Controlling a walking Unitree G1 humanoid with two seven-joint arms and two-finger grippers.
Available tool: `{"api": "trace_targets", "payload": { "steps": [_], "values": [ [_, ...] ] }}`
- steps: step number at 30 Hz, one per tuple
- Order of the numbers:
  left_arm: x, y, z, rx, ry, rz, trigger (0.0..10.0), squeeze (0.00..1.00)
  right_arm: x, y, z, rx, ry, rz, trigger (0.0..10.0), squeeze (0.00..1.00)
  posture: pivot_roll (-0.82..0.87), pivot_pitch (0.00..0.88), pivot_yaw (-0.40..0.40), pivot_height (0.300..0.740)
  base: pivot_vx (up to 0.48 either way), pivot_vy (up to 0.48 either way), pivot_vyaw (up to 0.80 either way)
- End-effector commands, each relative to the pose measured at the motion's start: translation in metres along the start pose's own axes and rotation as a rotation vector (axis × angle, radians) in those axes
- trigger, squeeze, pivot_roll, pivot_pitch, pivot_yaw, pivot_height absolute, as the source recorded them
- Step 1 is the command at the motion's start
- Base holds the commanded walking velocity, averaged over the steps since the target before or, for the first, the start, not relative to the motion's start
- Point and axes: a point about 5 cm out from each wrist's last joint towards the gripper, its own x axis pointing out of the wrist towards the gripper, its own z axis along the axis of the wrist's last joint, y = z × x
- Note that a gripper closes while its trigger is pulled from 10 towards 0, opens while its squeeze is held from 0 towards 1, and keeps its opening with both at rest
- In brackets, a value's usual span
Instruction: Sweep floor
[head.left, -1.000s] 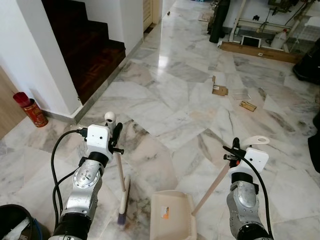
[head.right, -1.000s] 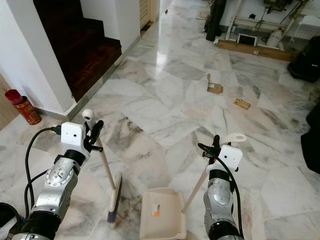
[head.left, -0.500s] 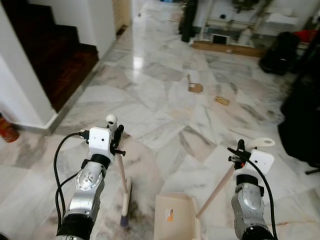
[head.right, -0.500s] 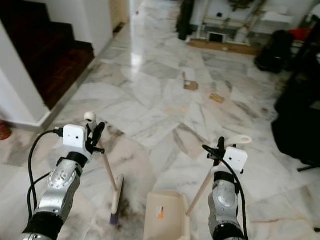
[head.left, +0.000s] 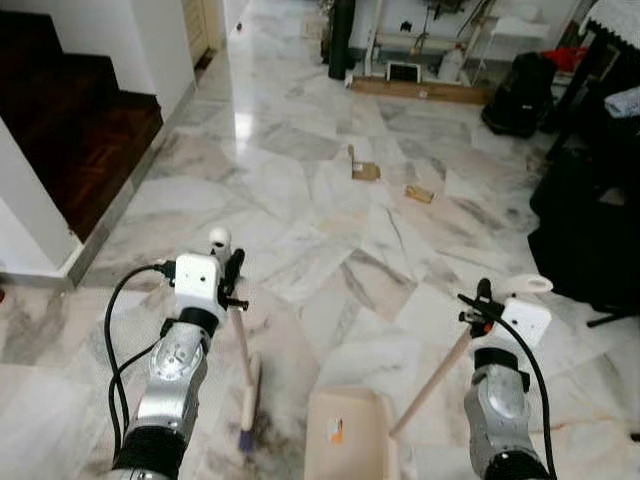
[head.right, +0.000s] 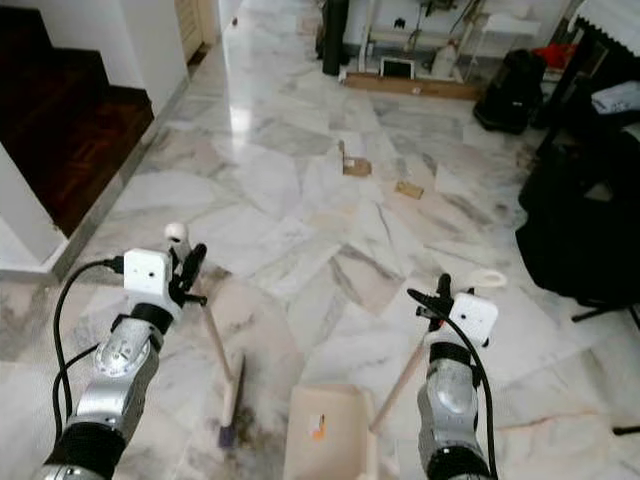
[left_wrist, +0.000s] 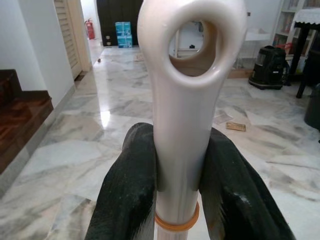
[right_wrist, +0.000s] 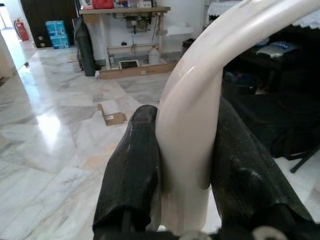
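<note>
Standing on a marble floor (head.left: 330, 190), you hold a cleaning implement in each arm. Your left tool (left_wrist: 177, 175) is closed tight on the cream handle of a broom (head.left: 243, 375), just below its hanging loop; the broom head rests on the floor close in front of you. Your right tool (right_wrist: 182, 165) is clamped on the curved top of the dustpan handle (head.left: 440, 375), and the dustpan (head.left: 347, 448) sits flat on the floor just beside the broom head, on its right. Scraps of cardboard litter (head.left: 365, 171) lie well ahead of the dustpan, with a second scrap (head.left: 419, 194) near them. A dark staircase (head.left: 70, 130) rises to the left of the litter; black bags (head.left: 520, 95) stand to its right. To sweep well, you would likely walk forward until the litter lies just before the dustpan mouth, keep the pan's lip pressed flat, and draw the bristles toward it in short, low strokes.
</note>
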Motion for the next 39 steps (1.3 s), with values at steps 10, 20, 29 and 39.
{"api": "trace_targets", "payload": {
  "steps": [10,20,29,39],
  "values": [
    [0.006,0.004,0.011,-0.001,-0.046,0.020,10.0,0.00,0.009,-0.001,0.013,-0.003,-0.051,-0.005,10.0,0.00,0.16,0.079,-0.068,0.740,0.000,0.000,-0.73],
    [0.006,0.006,0.011,-0.008,-0.052,0.037,10.0,0.00,0.011,-0.002,0.016,-0.022,-0.066,-0.002,10.0,0.00,0.15,0.093,-0.077,0.740,0.000,0.000,0.00],
    [0.007,0.005,0.012,-0.006,-0.054,0.042,10.0,0.00,0.014,-0.004,0.020,-0.031,-0.084,-0.003,10.0,0.00,0.14,0.106,-0.089,0.740,0.054,0.000,0.00],
    [0.006,0.006,0.010,-0.002,-0.045,0.048,10.0,0.00,0.017,-0.005,0.023,-0.034,-0.089,-0.018,10.0,0.00,0.13,0.121,-0.086,0.740,0.265,0.000,0.00]
  ]
}}
